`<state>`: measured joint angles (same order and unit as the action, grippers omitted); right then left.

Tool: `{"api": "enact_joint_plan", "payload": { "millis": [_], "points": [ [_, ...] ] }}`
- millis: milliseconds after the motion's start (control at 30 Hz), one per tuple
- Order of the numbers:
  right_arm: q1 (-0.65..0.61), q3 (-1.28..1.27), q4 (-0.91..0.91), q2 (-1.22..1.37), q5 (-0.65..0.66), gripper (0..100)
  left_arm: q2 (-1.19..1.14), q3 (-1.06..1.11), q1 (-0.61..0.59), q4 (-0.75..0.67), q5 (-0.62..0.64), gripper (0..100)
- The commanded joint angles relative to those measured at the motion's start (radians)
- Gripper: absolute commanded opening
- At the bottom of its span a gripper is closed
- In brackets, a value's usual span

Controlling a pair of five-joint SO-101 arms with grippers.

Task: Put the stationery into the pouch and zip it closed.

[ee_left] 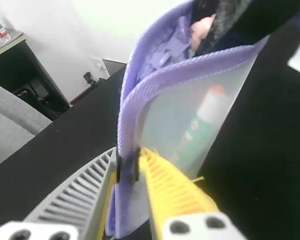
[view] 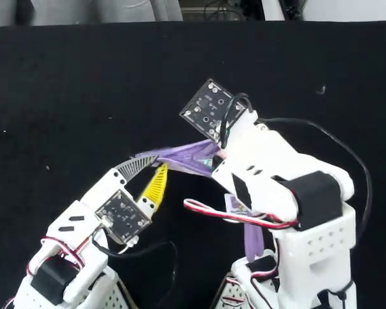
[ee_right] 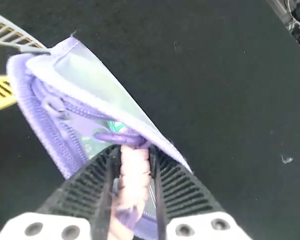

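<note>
Left end effector (ee_left: 127, 167) clamps the pouch (ee_left: 187, 97) at its left end, right end effector (ee_right: 134, 152) pinches the zip pull (ee_right: 133, 175); both hold it over the surface (view: 83, 84). A marker (ee_left: 204, 120) is inside (loading seems done); zipping looks unfinished.

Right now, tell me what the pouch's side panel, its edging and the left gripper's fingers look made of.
Side panel: frosted, see-through plastic; a marker shows through it. Edging: likely woven fabric, matte purple, curving softly at the corner. Fingers of the left gripper: matte hard plastic, ridged, probably printed.
</note>
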<state>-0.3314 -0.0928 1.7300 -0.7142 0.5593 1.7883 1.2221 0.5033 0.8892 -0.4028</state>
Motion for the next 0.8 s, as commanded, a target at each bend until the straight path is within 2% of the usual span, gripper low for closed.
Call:
{"api": "enact_joint_plan", "payload": {
  "millis": [0, 167, 333, 400, 600, 767],
  "points": [
    [0.006, -0.035, -0.006, 0.005, 0.009, 1.1, 0.002, -0.018, 0.008, 0.032, -0.005, 6],
    [0.009, -0.045, 0.015, 0.005, 0.035, 1.1, 0.002, -0.104, 0.001, 0.115, -0.005, 8],
    [0.011, -0.045, 0.029, 0.004, 0.057, 1.1, 0.002, -0.225, 0.004, 0.256, 0.000, 25],
    [0.011, -0.045, 0.031, 0.004, 0.057, 1.1, 0.002, -0.249, 0.008, 0.298, 0.000, 28],
    [0.008, -0.093, 0.031, 0.004, 0.098, 1.1, 0.002, -0.259, 0.008, 0.299, -0.005, 26],
    [0.011, -0.154, 0.031, 0.004, 0.129, 1.1, 0.002, -0.222, 0.008, 0.227, -0.005, 26]
  ]
}}
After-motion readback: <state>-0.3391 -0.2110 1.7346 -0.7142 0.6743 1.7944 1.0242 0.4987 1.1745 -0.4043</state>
